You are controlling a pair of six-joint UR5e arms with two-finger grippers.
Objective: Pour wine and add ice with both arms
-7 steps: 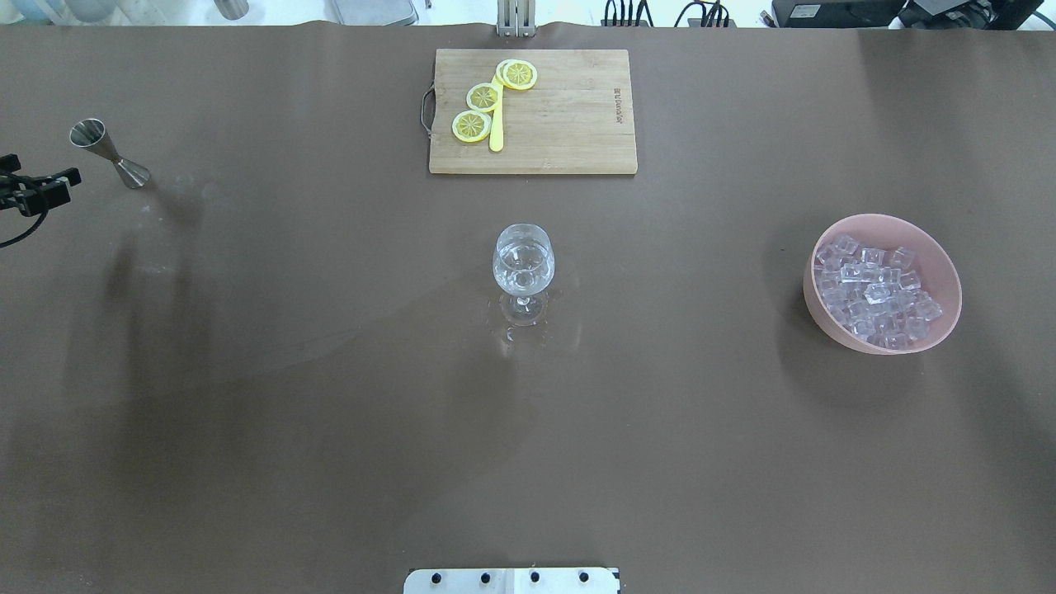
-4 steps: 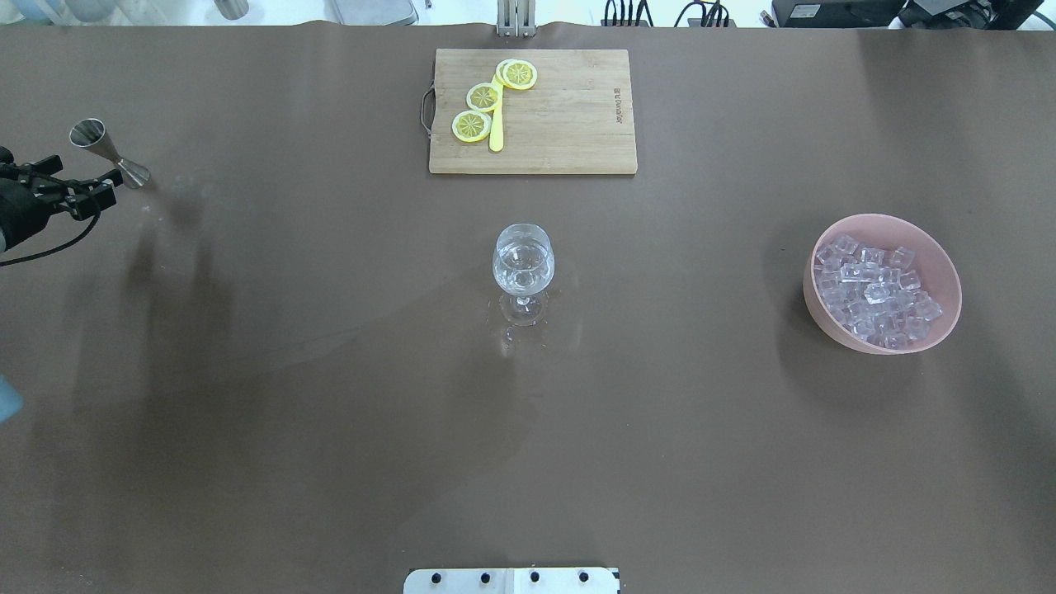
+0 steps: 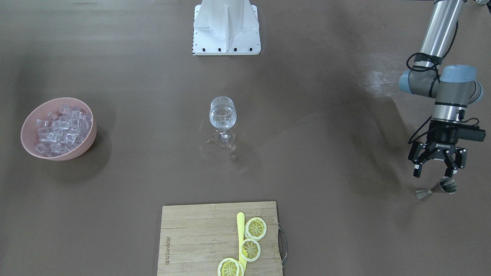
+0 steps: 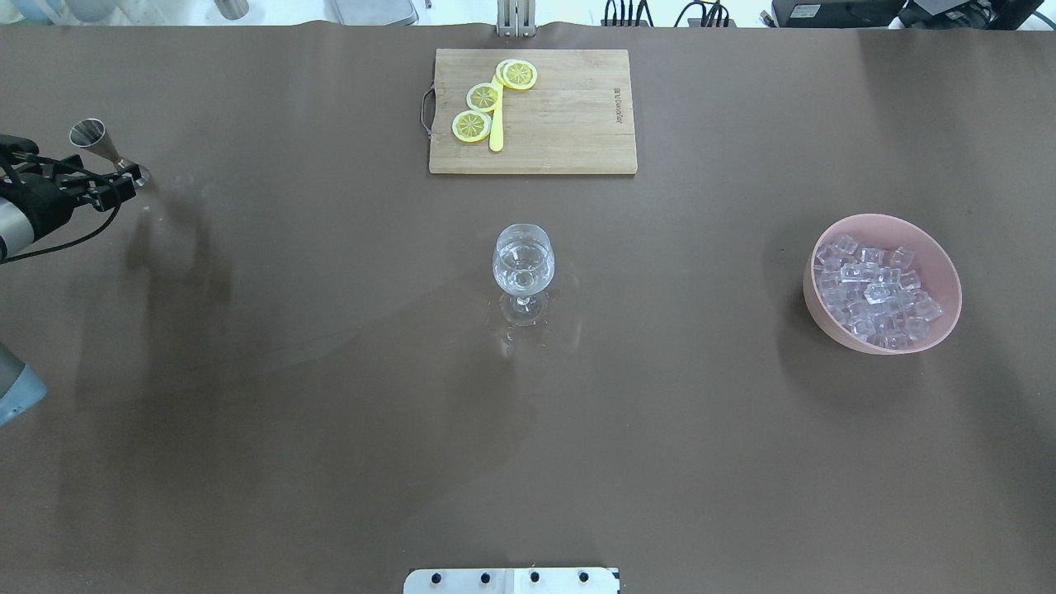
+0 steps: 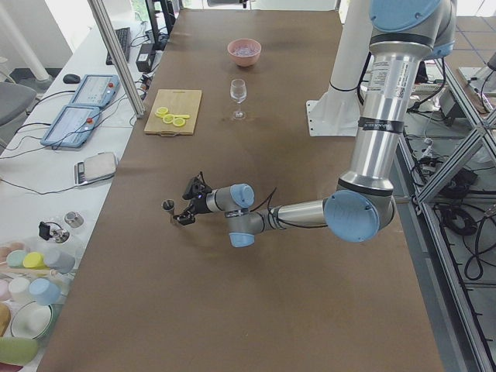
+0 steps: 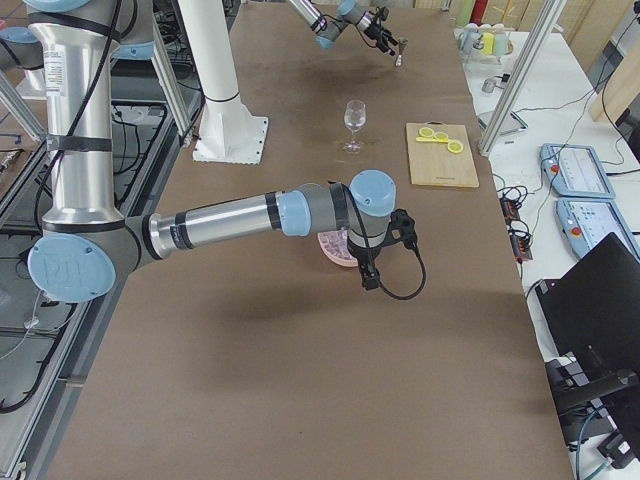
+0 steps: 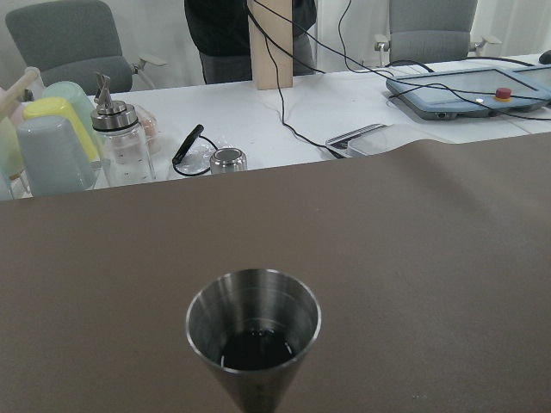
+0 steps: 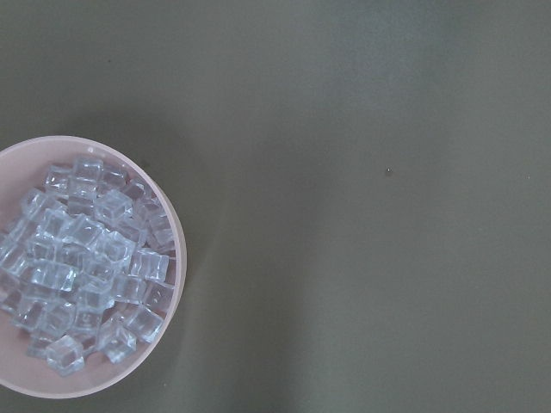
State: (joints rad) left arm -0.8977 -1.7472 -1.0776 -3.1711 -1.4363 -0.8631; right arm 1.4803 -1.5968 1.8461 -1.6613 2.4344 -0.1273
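**Left gripper closes in on the jigger**

Since a second ago the left gripper (image 3: 435, 171) has come in from the table edge to just beside the jigger (image 3: 437, 189), jaws spread wide, holding nothing. A little wine (image 7: 255, 349) lies in the jigger's upper cup. Ice (image 4: 873, 290) fills the pink bowl (image 4: 936, 256) below the right gripper (image 6: 368, 272), which is open. The wine glass (image 4: 523, 266) stands mid-table.

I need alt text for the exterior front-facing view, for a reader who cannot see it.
The left end effector, open, hangs close to a steel jigger at far right. A wine glass stands mid-table, a pink bowl of ice at left, a cutting board with lemon slices below.
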